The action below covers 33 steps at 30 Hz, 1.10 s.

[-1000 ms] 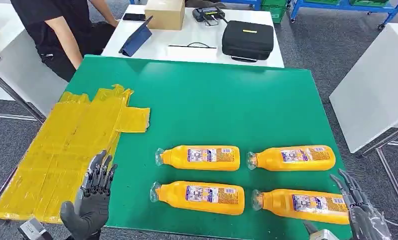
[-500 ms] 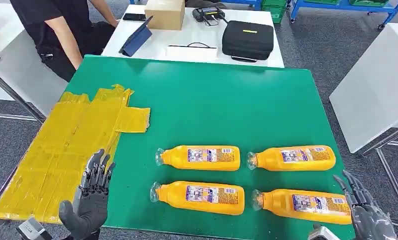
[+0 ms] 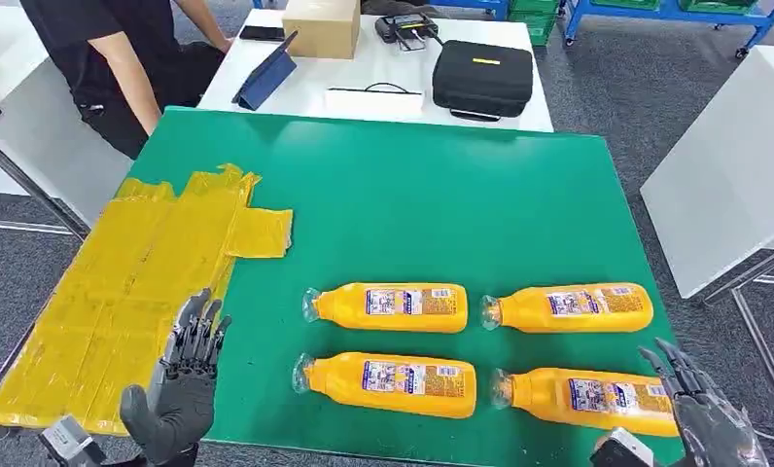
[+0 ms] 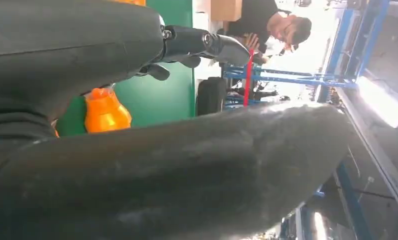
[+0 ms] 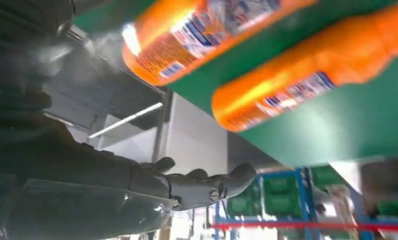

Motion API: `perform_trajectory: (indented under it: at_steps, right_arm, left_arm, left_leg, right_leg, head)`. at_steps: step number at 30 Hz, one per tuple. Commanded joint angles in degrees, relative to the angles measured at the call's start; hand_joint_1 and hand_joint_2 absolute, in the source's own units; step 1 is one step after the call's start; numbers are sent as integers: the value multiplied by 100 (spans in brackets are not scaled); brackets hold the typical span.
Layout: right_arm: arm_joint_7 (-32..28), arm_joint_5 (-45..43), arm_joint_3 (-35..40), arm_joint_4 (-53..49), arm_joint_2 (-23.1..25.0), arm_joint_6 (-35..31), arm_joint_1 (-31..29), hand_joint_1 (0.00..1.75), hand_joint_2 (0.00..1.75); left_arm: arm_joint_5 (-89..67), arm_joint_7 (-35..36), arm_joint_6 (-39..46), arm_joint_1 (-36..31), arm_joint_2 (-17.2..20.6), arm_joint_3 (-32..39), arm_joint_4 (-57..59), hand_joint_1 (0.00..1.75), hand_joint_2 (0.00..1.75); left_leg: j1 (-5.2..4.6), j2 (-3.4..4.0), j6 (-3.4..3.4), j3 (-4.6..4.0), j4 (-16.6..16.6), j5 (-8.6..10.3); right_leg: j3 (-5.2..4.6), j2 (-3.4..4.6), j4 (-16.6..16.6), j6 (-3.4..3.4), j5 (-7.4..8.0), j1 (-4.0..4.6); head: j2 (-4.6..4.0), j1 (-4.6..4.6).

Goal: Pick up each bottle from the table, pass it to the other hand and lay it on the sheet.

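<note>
Dropping slightly since a moment ago, the right hand (image 3: pixel 709 423) hovers with fingers apart beside the nearest bottle (image 3: pixel 582 399), not yet gripping. Left hand (image 3: pixel 174 394) waits, fingers spread, over the sheet (image 3: pixel 121 282).

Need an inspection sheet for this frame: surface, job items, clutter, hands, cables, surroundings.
Surface: green table, flat.
Job's things: four orange bottles lying on their sides in two rows, caps pointing toward the yellow sheet, which holds no bottle.
Clutter: nothing seen on the green table.
Hands: left hand open at the sheet's near edge; right hand open beside the nearest right bottle, holding nothing.
Cables: black cable on the white table behind.
Surroundings: person, black case, cardboard box, tablet.
</note>
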Motion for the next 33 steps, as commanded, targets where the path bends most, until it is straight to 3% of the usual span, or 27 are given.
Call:
perform_trajectory:
  at_steps: [1,16,33]
  right_arm:
    - [439,229,323,1429,-360,228,-757,0,175]
    - [417,-136,317,1483,-355,7,-824,0,175]
    - [813,-88,853,2019,-839,332,-847,0,175]
  left_arm:
    - [41,59,-14,-297,40,-45,389,0,0]
    - [64,-13,-15,-329,56,-52,510,0,0]
    - [70,-11,-75,-514,73,-4,706,0,0]
  left_leg:
    - [8,30,-21,38,-11,-9]
    - [6,16,-18,32,-7,-6]
    - [8,15,-14,27,-6,-5]
  right_leg:
    - [36,-9,-17,-19,1,14]
    - [35,-19,-10,-15,-2,11]
    - [30,-12,-12,-12,1,13]
  head:
    - [0,-2]
    - [0,0]
    - [0,0]
